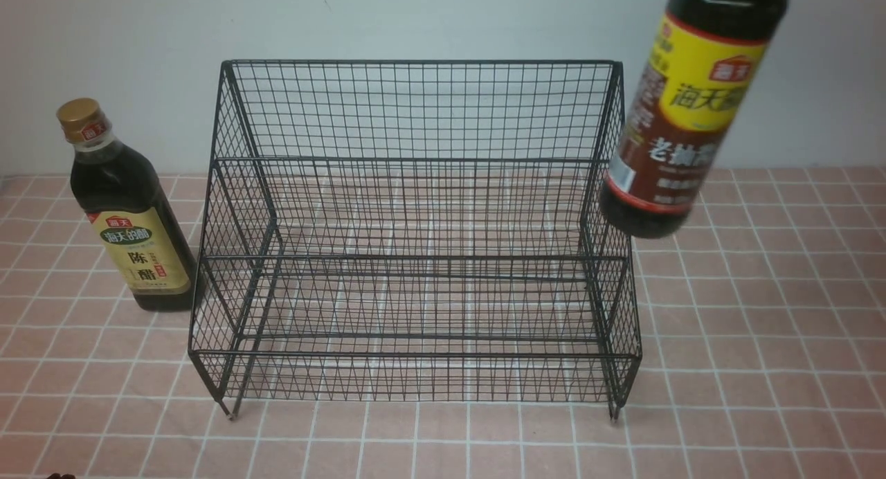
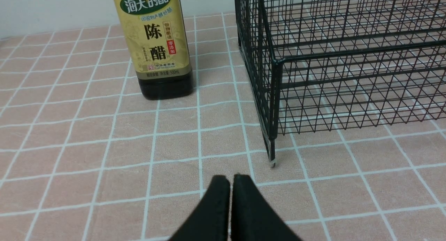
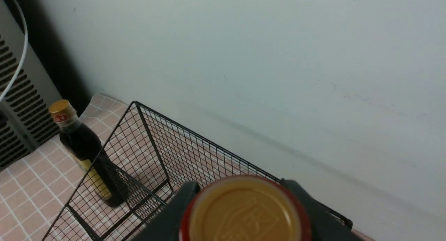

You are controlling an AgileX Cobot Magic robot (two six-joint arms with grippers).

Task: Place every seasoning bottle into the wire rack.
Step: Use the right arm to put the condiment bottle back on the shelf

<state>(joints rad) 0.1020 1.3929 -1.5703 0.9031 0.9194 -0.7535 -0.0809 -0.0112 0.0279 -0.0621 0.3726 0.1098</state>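
Observation:
The black wire rack [image 1: 415, 257] stands in the middle of the tiled table, with no bottle inside it. Upright on the table just left of it is the gold-capped seasoning bottle [image 1: 128, 209] with a beige label. The yellow-and-brown labelled seasoning bottle [image 1: 685, 112] hangs tilted in the air beside the rack's upper right corner. In the right wrist view my right gripper [image 3: 240, 190] is shut on this bottle's neck, just below its cap [image 3: 245, 213]. My left gripper [image 2: 230, 180] is shut and empty, low over the tiles, short of the gold-capped bottle [image 2: 156, 42] and the rack's front left leg [image 2: 273, 157].
A pale wall runs close behind the rack [image 3: 150, 136]. A grey vented panel [image 3: 14, 94] and a white cable stand beyond the gold-capped bottle [image 3: 82, 143]. Pink tiles stretch in front of and to the right of the rack.

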